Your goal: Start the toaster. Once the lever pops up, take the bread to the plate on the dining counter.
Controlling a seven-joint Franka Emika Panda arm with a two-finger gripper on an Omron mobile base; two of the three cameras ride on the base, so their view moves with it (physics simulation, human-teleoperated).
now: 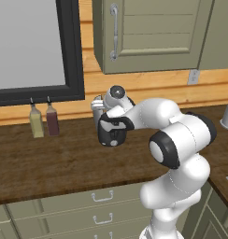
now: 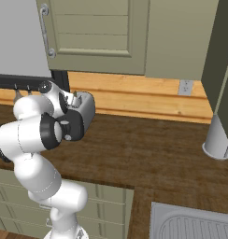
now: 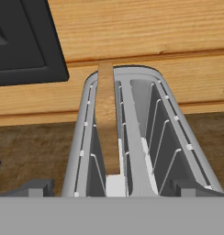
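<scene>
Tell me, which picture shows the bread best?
The hand view: the bread stands on edge in the toaster's left slot, seen from above. In both base views the arm covers the toaster's top, so the bread is hidden.

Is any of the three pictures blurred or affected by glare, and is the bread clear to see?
Hand view: sharp, evenly lit, no glare; the bread stands edge-on in the toaster's left slot. Left base view: soft, flat light; the arm hides most of the toaster. Right base view: equally soft, toaster side shows a dull sheen.
</scene>
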